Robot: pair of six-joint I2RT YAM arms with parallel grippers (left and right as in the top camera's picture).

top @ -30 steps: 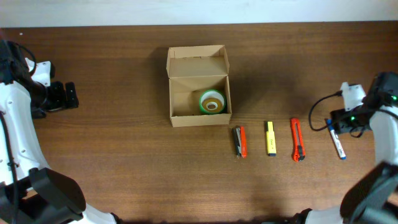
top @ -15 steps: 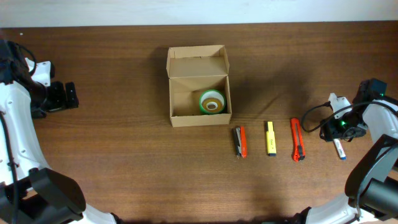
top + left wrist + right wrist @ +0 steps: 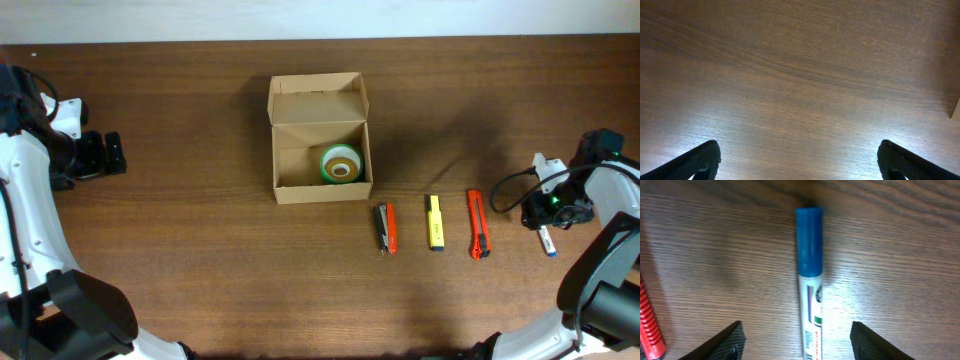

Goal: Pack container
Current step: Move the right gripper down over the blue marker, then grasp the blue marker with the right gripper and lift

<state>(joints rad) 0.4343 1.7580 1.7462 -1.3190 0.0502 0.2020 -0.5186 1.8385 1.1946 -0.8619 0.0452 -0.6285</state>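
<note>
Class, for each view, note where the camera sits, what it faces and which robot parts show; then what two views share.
Overhead: above table, looking down at box, marker; left arm, right arm show.
Left wrist: on left arm, facing bare table; open left gripper's fingers show.
Right wrist: above marker; right gripper's fingers flank it.
Shared: overhead and right wrist both show marker.

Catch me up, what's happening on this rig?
Packing a cardboard box, lid open, with a green tape roll inside. The right gripper hangs open over a blue-capped marker on the right, jaws either side, not gripping yet. The left gripper is open over bare table, far left. An orange-and-black tool, a yellow highlighter and an orange utility knife lie in a row, unpacked.
</note>
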